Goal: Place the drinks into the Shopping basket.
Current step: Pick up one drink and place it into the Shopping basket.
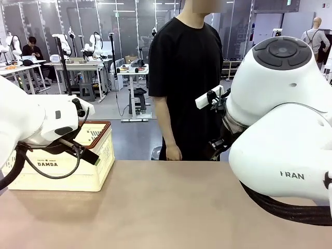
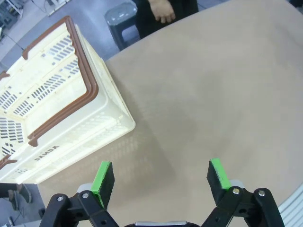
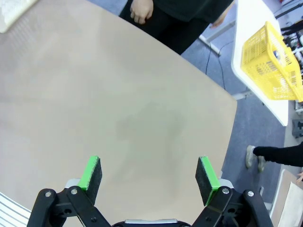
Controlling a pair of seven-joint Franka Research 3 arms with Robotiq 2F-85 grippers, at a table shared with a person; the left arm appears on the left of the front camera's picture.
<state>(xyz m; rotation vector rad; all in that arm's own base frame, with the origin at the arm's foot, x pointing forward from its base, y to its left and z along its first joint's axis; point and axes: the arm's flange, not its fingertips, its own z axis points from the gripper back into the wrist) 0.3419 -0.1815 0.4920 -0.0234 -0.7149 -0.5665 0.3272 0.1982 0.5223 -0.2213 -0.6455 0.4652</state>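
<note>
A broad tan table (image 1: 166,212) runs across the front view, its top plain and matte. The white right arm (image 1: 280,129) bulks large at the picture's right, and the white left arm (image 1: 28,119) comes in from the left, its wrist and black cable hanging in front of the Shopping basket (image 1: 101,163). A person (image 1: 187,72) in a black shirt stands at the far edge near the middle, one hand (image 1: 174,152) resting loosely curled at the table's edge. The Shopping basket, cream with a brown rim and "DAMDA" on its side, stands upright on the table's left part, well to the left of the person; the left wrist view shows its slotted walls from above. In the right wrist view a yellow mesh basket (image 3: 272,66) sits on a separate white table (image 3: 258,28) beyond the tan one. A grey stool (image 2: 120,19) stands on the floor between the Shopping basket's far corner and the person. The left gripper (image 2: 161,170) hangs over bare tabletop just beside the basket, its jaws spread wide, its green pads (image 2: 103,176) apart. The right gripper (image 3: 148,165) likewise hovers over bare tabletop, its jaws wide.
</note>
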